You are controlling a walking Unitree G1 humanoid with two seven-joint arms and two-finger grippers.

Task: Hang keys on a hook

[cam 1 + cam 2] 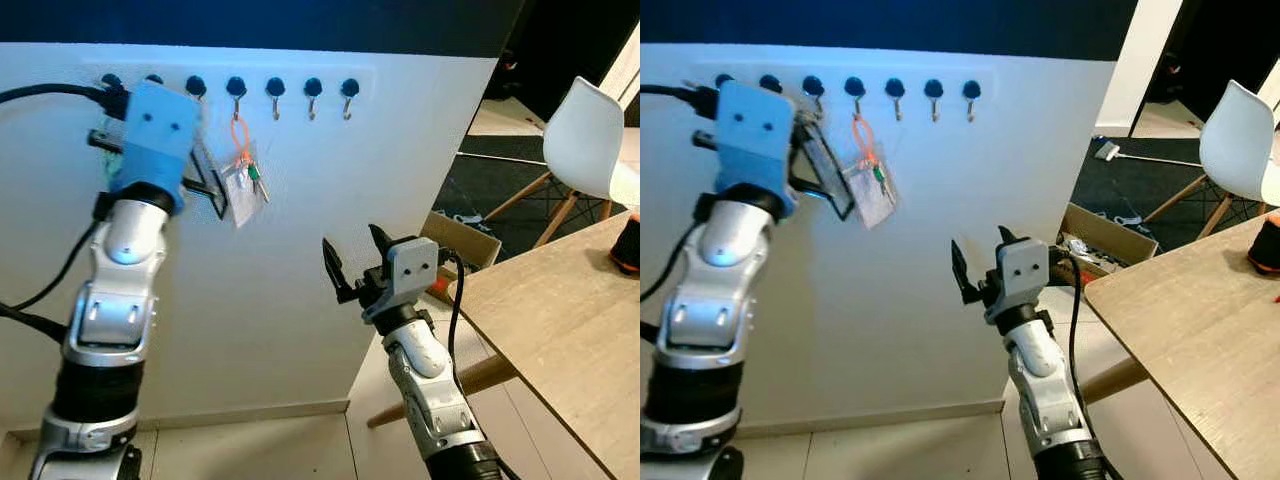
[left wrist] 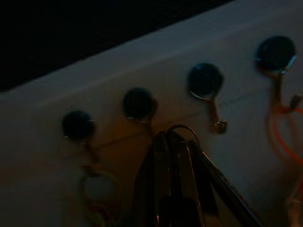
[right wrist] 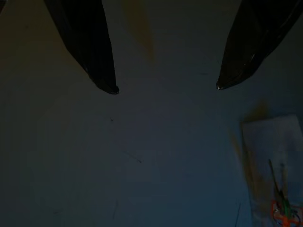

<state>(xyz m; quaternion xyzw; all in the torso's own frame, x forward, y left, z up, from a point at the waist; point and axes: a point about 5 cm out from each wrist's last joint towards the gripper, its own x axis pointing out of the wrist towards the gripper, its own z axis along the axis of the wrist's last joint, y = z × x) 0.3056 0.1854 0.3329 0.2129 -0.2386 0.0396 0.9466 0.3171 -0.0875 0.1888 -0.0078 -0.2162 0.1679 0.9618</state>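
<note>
Left pincer is raised to the wall, fingers pressed together with a thin wire ring pinched at the tips, sitting just below the row of dark round hooks. From the head views its black fingers angle toward the wall just left of the hanging keys. What hangs off the ring looks like a dark thin frame, partly hidden behind the gripper.

Keys: orange loop over the fourth hook from the left end of the rack, with a clear tag and a small green key dangling under it, resting against the wall. Another pale ring-like item hangs below the leftmost hook seen by the left wrist camera; too dark to identify.

Right pincer is held lower, to the right of the keys and well apart from them, fingers spread wide, nothing between them. It faces the bare wall; the tag and orange/green bits sit off to one corner of its wrist view.

Hook rack: seven dark knobs in a row near the wall's top edge, the three rightmost bare.

Right side of scene: wooden bench with a red-and-black object at its far right edge, white chair behind it, open cardboard box on the floor between wall and bench.
</note>
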